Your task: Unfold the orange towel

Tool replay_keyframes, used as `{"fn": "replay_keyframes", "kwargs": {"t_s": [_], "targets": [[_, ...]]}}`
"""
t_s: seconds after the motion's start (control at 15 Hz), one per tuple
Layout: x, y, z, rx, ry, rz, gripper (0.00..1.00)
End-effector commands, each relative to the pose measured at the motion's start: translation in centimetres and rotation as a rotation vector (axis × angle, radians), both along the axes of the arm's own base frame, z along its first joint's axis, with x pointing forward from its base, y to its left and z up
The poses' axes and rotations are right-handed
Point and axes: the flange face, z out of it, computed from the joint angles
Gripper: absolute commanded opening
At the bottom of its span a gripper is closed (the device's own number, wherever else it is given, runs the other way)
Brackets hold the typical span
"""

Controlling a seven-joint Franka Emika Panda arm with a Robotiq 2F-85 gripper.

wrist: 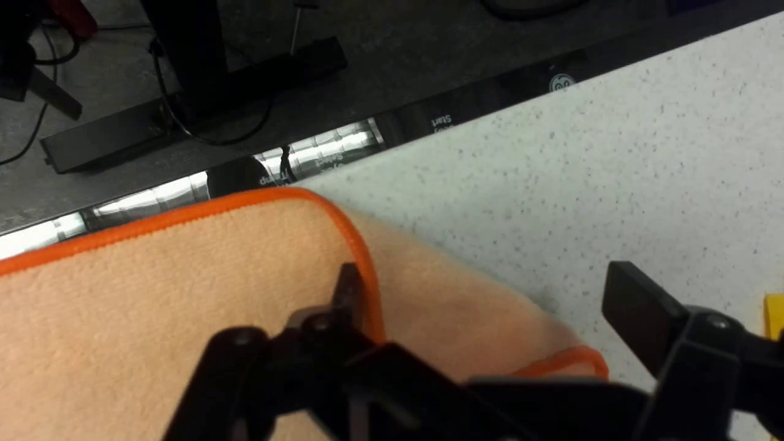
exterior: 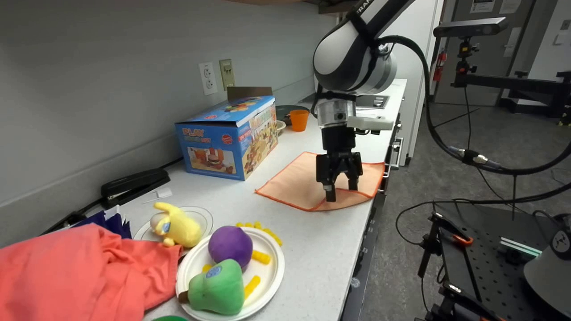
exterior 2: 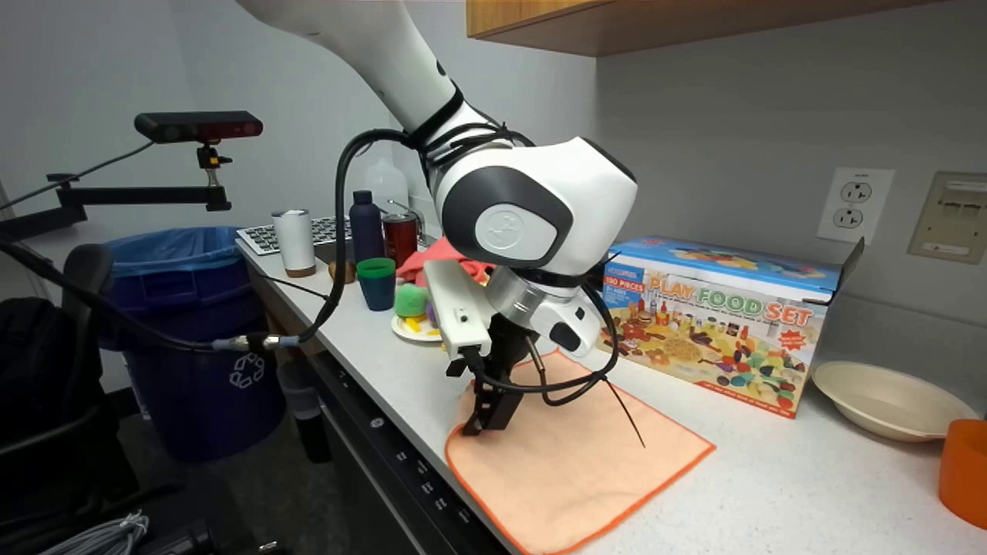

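The orange towel (exterior: 290, 185), pale peach with a bright orange hem, lies mostly flat on the counter in both exterior views. In the wrist view, a rounded hemmed corner of the towel (wrist: 245, 245) borders a strip whose outer edge shows no hem, like a fold. That folded side lies under my gripper (exterior: 341, 191). My gripper (wrist: 493, 300) is pointed down, its jaws wide apart. Beside the hem is one fingertip (wrist: 348, 291); the opposite one is past the towel's edge, above the counter. Whether the fingers touch cloth I cannot tell.
A blue play food box (exterior: 214, 151) stands against the wall beside the towel. Nearby sit a white plate (exterior: 277, 272) with plush toys, a coral cloth (exterior: 80, 272), an orange cup (exterior: 299, 120) and a beige bowl (exterior 2: 887, 401). The counter's front edge runs close to the towel.
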Motion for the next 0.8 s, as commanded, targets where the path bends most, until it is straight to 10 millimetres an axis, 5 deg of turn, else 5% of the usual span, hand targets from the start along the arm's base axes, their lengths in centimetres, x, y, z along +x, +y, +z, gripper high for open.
{"fn": "replay_keyframes", "kwargs": {"t_s": [0.0,0.73], "targets": [[-1.2,1.4,1.0,0.036,-0.01,0.039,1.0],[-4.4,4.7,4.6,0.059,-0.098,0.196,1.0]]}}
